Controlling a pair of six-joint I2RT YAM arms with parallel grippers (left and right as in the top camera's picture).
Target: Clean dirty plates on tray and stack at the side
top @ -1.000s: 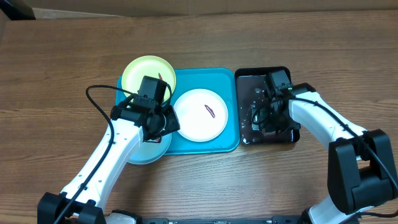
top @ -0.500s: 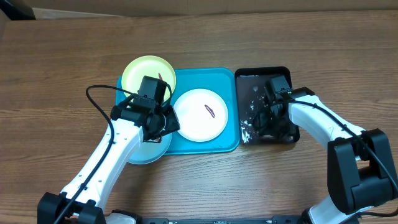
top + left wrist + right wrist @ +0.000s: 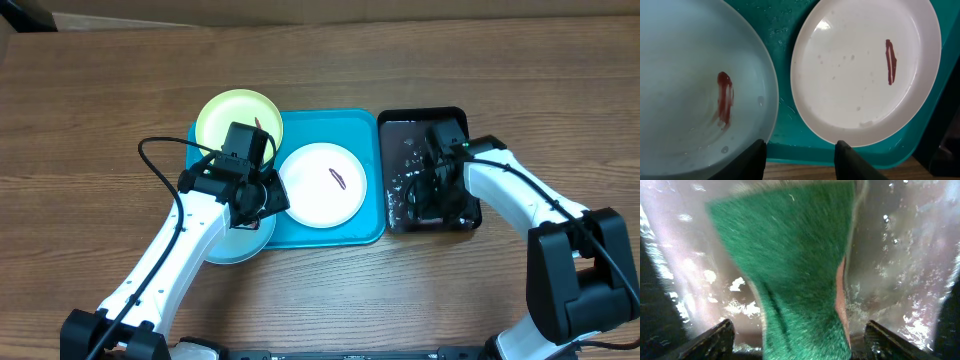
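The turquoise tray (image 3: pixel 330 128) holds the white plate (image 3: pixel 322 184), which has a red-brown streak. The pale yellow plate (image 3: pixel 238 118) overlaps the tray's far left corner. The light blue plate (image 3: pixel 225 248) overhangs the tray's near left edge. Its smear (image 3: pixel 724 97) shows in the left wrist view beside the white plate (image 3: pixel 865 70). My left gripper (image 3: pixel 262 200) (image 3: pixel 801 160) is open; one finger (image 3: pixel 754 159) lies over the blue plate's rim, the other over the tray rim. My right gripper (image 3: pixel 425 190) (image 3: pixel 800 341) stands open astride a green sponge (image 3: pixel 790 265), with a gap on each side.
A glossy black tray (image 3: pixel 455 118), wet with foam and droplets, sits right of the turquoise tray and holds the sponge. Bare wooden table (image 3: pixel 120 70) surrounds both trays. The left arm's cable (image 3: pixel 150 160) loops over the table at the left.
The right gripper has shifted slightly toward the near side of the black tray. The left arm and the plates have not moved.
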